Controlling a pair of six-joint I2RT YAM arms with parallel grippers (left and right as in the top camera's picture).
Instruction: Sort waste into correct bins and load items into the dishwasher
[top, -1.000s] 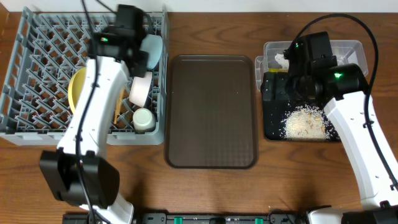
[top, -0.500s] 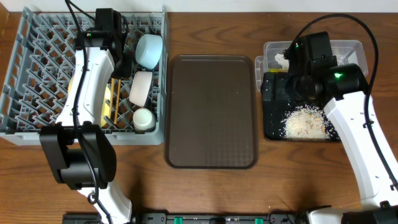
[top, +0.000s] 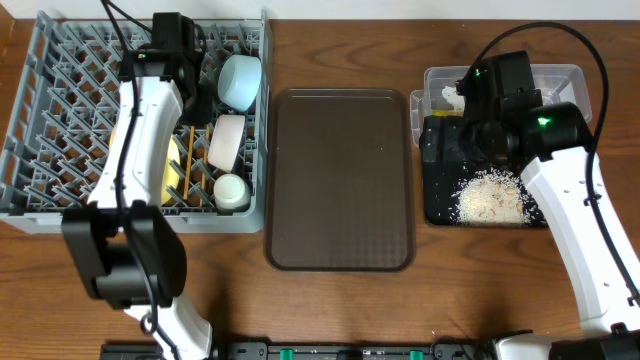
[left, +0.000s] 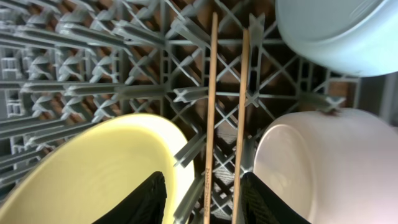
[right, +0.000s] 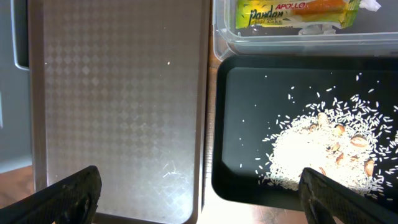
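A: Left tool (left: 205, 202), state?
B: Open, gripping nothing. The chopsticks (left: 211, 93) sit in the gap between its fingertips, side by side on the rack (top: 60, 120) grid, running up the middle of the wrist frame.
A: What's around them?
B: Yellow plate (left: 93, 174) lower left, standing on edge. White bowl (left: 323, 162) lower right. Blue bowl (left: 342, 31) upper right. All are in the rack.
A: Cup?
B: Cup (top: 231, 190) is just below the white bowl overhead, near the rack's lower right corner.
A: Right tool (right: 199, 193)?
B: Wide open and empty, hanging over the edge where the brown tray (top: 340, 180) meets the black tray (right: 249, 124).
A: Waste?
B: Rice (right: 317, 149) is piled in the black tray, right side of the wrist frame, with stray grains around it. Wrapper (right: 292, 14) lies inside the clear tub (right: 286, 43) at the top. Tissue (top: 452, 97) is in the tub too, partly hidden by the arm overhead.
A: Layout?
B: On the tabletop (top: 330, 300), the rack is upper left, the brown tray is in the centre, and the tub and black tray are on the right, touching.
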